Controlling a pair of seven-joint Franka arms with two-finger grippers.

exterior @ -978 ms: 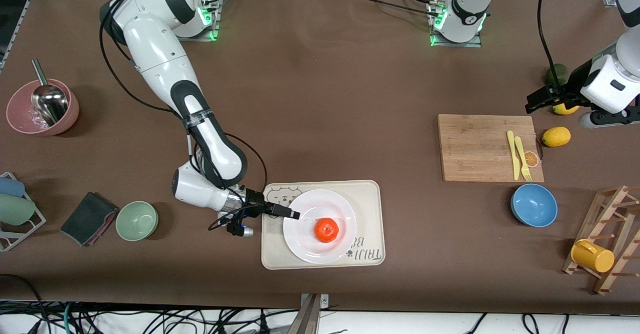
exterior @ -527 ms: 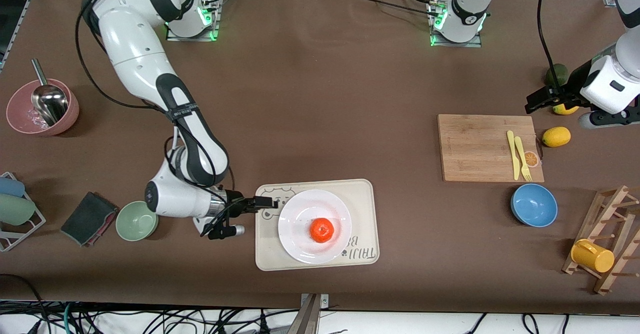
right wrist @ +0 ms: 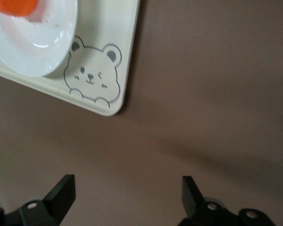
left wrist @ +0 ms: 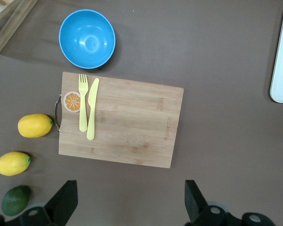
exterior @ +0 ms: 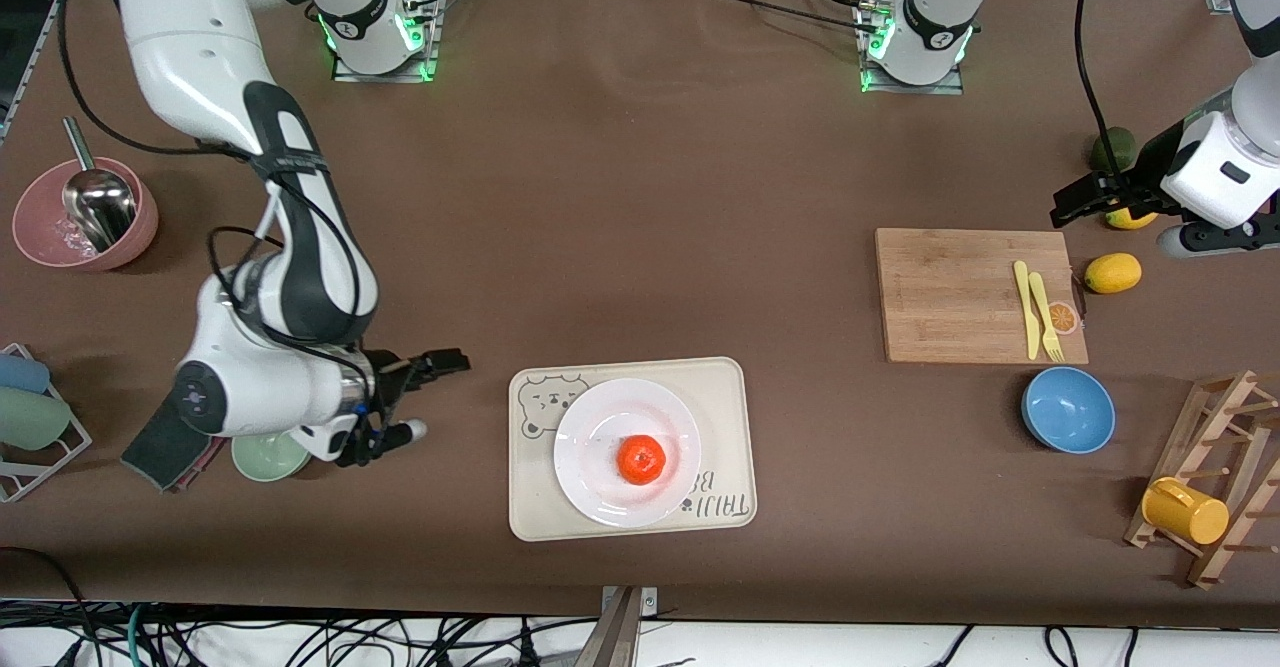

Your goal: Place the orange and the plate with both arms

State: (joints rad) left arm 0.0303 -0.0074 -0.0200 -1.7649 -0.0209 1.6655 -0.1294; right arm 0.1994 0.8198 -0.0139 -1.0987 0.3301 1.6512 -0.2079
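From the front, the glossy white plate (exterior: pixel 627 452) sits on a cream rectangular tray (exterior: pixel 725 417) with rounded corners, and the small red-orange orange (exterior: pixel 641 459) rests in the plate, a touch toward five o'clock of its middle. The right gripper (exterior: pixel 440 362) hangs over bare brown cloth at about nine o'clock of the tray, forearm bent low, jaws wide and empty. The left gripper (exterior: pixel 1075 202) waits above the table's end near a lemon (exterior: pixel 1112 273). In the left wrist view, its black fingers (left wrist: pixel 63 200) stand spread, holding nothing, over a bamboo board (left wrist: pixel 132 122) bearing a yellow fork (left wrist: pixel 83 103) and knife (left wrist: pixel 92 110) (a blue bowl (left wrist: pixel 87 37) sits empty). In the right wrist view, parted fingers (right wrist: pixel 61 190) frame bare cloth, the tray's bear print (right wrist: pixel 92 77) just ahead.
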